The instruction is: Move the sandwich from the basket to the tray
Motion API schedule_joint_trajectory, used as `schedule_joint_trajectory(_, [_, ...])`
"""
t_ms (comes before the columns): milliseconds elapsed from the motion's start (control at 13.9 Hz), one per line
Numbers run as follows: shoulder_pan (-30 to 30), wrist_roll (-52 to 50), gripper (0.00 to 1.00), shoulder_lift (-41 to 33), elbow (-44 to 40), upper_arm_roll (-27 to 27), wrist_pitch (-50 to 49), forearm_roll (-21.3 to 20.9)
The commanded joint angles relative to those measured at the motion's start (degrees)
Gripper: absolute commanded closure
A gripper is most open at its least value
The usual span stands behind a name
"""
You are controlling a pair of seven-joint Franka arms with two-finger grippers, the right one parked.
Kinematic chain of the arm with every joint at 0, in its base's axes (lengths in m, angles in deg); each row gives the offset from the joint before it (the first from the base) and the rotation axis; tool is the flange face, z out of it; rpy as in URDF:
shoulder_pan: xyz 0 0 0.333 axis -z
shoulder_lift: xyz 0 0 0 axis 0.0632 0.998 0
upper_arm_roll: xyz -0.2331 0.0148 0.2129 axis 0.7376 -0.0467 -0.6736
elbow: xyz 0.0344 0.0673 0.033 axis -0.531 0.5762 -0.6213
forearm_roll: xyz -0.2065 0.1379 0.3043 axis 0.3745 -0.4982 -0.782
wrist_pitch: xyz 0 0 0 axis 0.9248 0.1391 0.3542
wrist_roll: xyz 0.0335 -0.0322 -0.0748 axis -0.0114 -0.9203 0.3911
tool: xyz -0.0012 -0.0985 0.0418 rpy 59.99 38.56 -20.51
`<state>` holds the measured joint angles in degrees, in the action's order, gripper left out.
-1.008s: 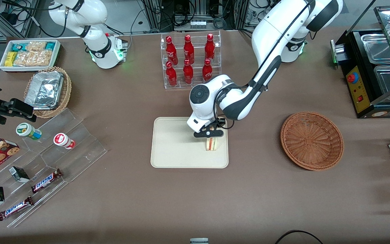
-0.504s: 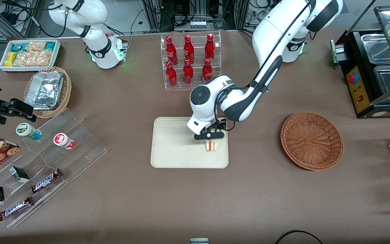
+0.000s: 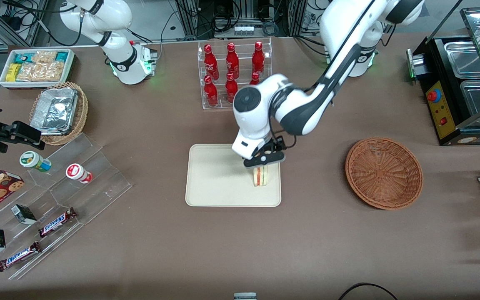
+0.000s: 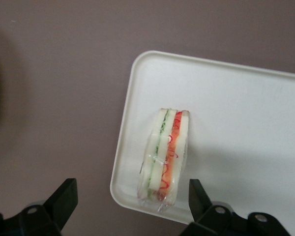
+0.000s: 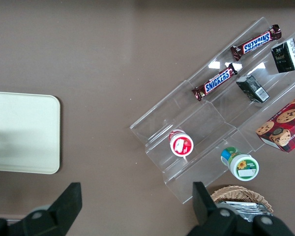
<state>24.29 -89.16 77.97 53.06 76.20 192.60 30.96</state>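
Sandwich (image 3: 259, 176) stands on edge on the tray (image 3: 215, 183), close to the tray's rim at the working arm's end; wrist view shows it (image 4: 166, 157) near one rounded corner, with bare tray surface (image 4: 246, 128) open on its other side. Filling edge faces up: green and red stripes between pale bread. Long axis runs parallel to the short rim it sits beside, nearer-to-farther from the front camera. Gripper (image 3: 265, 159) hangs well above the sandwich, fingers (image 4: 64, 199) spread wide, one to each side, nothing held, clear of the bread. Basket (image 3: 384, 172) sits on the tabletop (image 3: 315, 233) well apart, toward the working arm's end; bare tabletop lies between it and the tray. Bottle rack (image 3: 231, 75) stands farther from the camera than the tray.
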Motion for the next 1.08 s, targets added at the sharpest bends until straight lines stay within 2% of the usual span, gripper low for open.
schedule_joint_trajectory(0, [-2.33,-0.61,0.0,-7.88,1.52,-0.35,-5.46,2.16])
schedule_joint_trajectory(216, [-7.15,1.57,0.0,-13.86,1.43,-0.35,-10.21,4.79])
schedule_joint_trajectory(432, [-13.92,12.45,0.0,-20.63,1.25,-0.35,-16.98,10.41])
schedule_joint_trajectory(864, [-23.68,26.52,0.0,-28.29,1.52,-0.44,-24.9,14.63])
schedule_joint_trajectory(1008, [-25.1,31.09,0.0,-30.13,1.78,-2.88,-26.4,16.13])
